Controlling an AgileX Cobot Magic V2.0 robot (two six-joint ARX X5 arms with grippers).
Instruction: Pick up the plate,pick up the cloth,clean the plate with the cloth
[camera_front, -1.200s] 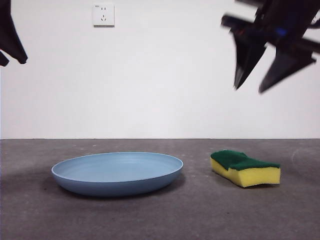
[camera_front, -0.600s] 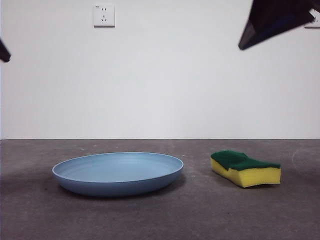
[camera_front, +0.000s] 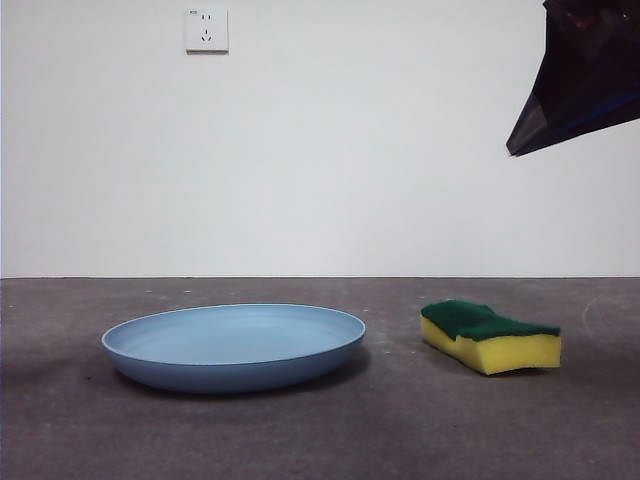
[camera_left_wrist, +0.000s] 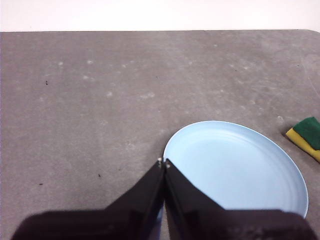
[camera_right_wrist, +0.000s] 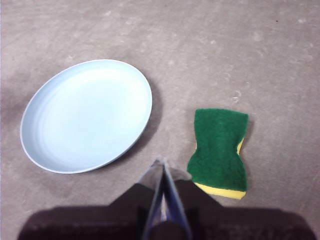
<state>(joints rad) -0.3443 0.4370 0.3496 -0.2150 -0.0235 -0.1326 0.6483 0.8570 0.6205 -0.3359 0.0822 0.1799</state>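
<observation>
Wrist views show both jaws pressed together, empty, above plate and sponge; front view shows one dark tip.

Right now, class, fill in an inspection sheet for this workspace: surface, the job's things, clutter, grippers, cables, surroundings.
Surface: grey table, lightly speckled, dry as far as can be seen.
Job's things: light blue plate lying flat and upright on the table; sponge, green side up, lying apart from the plate.
Clutter: nothing seen.
Grippers: left gripper shut, above the table near the plate's rim, holding nothing; right gripper shut, high above the gap between plate and sponge, holding nothing.
Cables: nothing seen.
Surroundings: plain white wall with a wall socket.
</observation>
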